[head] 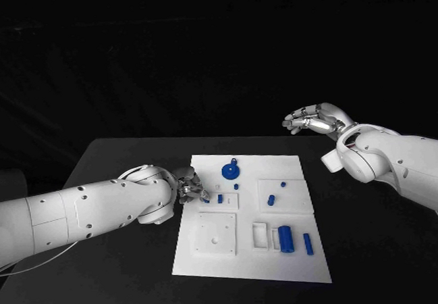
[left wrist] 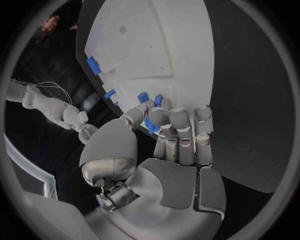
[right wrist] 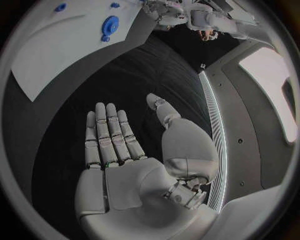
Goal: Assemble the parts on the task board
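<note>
I've got the black bench [head: 112,156] filling the lower half of the head view, w/ the white task board [head: 245,259] lying centre frame. Left arm [head: 76,212] comes in from the left edge, right arm [head: 404,161] from the right edge.

Left robot hand [head: 187,186] sits at the board's left edge, mid-frame; in the left wrist view its fingers [left wrist: 178,122] are curled in tight around a small blue part [left wrist: 152,126], thumb pressed against it, so it's clamped on that piece. Right robot hand [head: 313,119] hangs above the bench at upper right of the head view, off the board's top right corner; the right wrist view shows palm flat, fingers straight w/ thumb apart, holding nothing.

Parts on the board: round blue disc [head: 232,170] near top centre, blue cylinder [head: 286,237] standing out lower right, a slim blue pin [head: 308,243] just beside it, a small blue piece [head: 271,200] right of centre.
</note>
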Tool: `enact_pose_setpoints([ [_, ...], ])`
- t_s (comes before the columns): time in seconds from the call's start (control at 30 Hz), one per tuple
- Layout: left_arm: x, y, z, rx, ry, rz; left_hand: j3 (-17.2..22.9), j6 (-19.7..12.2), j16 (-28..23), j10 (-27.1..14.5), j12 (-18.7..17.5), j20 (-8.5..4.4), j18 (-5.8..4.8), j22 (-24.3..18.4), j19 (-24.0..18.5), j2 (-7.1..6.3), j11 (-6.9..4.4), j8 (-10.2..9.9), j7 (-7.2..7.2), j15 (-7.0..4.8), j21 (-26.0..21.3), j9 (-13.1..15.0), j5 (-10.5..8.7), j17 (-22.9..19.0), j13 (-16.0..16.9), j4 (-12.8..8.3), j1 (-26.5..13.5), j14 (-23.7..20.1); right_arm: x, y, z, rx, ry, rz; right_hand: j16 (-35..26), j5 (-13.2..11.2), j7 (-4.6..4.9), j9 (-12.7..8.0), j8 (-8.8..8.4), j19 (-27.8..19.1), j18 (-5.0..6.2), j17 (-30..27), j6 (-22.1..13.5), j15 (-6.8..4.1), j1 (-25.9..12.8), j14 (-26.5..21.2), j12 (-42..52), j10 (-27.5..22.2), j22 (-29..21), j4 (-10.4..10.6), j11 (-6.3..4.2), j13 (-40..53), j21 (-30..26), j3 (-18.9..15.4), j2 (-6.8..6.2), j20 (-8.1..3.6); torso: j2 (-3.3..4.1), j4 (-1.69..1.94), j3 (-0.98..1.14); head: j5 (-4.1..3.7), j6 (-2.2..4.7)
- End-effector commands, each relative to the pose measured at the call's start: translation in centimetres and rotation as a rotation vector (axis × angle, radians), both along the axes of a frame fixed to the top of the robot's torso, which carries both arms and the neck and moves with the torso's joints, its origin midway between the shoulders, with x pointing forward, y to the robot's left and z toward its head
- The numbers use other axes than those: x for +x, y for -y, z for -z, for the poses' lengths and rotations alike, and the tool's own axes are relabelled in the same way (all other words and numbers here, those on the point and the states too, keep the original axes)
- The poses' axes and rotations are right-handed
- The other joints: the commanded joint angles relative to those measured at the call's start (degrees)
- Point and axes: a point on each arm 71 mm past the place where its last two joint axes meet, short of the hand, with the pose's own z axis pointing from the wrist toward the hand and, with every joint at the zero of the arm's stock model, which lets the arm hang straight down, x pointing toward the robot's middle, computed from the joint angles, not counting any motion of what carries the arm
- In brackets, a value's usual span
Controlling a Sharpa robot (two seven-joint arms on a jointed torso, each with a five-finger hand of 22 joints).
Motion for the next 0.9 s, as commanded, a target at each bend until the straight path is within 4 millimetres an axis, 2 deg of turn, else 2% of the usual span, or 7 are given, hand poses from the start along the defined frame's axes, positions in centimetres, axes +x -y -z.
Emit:
enact_pose_setpoints([
  [0.03,-0.2,0.38,0.37,0.008,-0.021,0.026,0.0,8.1,0.3,-0.8,0.3,-7.34,-0.23,0.1,0.1,0.28,-0.78,0.4,-3.47,-0.27,-0.1,0.0,-0.2,-0.1,-0.1,0.3,0.3,-0.1,0.04,-0.01,-0.06,0.004,-0.001,0.003,0.2,0.3,1.76,-0.1,0.38,-0.1,0.48,-0.1,0.2,0.07,0.2,-0.4,-0.2,0.2,0.1,0.0,0.05,-0.1,-0.2,0.5,0.15,0.25,0.01,-0.01,0.02,0.0,0.0],
  [0.27,-0.16,0.77,0.38,0.008,-0.023,0.033,0.0,8.4,0.4,-0.8,0.4,-7.32,-0.23,0.2,0.1,0.74,-0.95,0.7,-3.64,-0.22,-0.1,0.2,0.49,-0.1,-0.1,0.2,0.4,-0.1,0.05,-0.05,-0.06,0.004,-0.001,0.003,0.2,0.5,1.76,-0.1,0.39,-0.1,0.49,-0.1,0.2,0.07,0.2,-0.4,-0.2,0.2,0.1,0.0,0.06,-0.1,-0.2,0.5,0.14,0.26,0.0,-0.01,0.04,-0.02,0.0],
  [0.6,-0.12,0.97,0.6,0.029,-0.052,0.043,0.1,8.6,0.9,-0.8,0.9,-7.24,-0.21,0.5,0.1,1.8,-1.18,1.2,-3.86,-0.07,-0.1,0.9,3.24,-0.1,-0.1,-1.0,0.9,0.1,0.06,-0.14,-0.05,0.004,-0.002,0.0,0.3,0.6,1.76,-0.1,0.4,-0.1,0.5,-0.2,0.2,0.08,0.2,-0.4,-0.2,0.2,0.1,0.0,0.06,-0.1,-0.3,0.5,0.13,0.28,0.0,0.01,0.04,0.03,-0.01],
  [0.9,-0.05,0.93,0.76,0.045,-0.072,0.046,0.2,8.5,0.9,-0.9,0.9,-7.23,-0.2,0.6,0.1,2.03,-1.2,1.2,-3.87,-0.06,-0.1,0.9,3.47,-0.2,-0.2,-1.3,1.0,0.0,0.06,-0.15,-0.05,0.004,-0.001,0.0,0.3,0.6,1.76,-0.1,0.41,-0.1,0.5,-0.2,0.2,0.08,0.2,-0.4,-0.2,0.2,0.2,0.0,0.06,-0.1,-0.3,0.5,0.12,0.28,0.0,0.02,0.02,-0.09,-0.03],
])
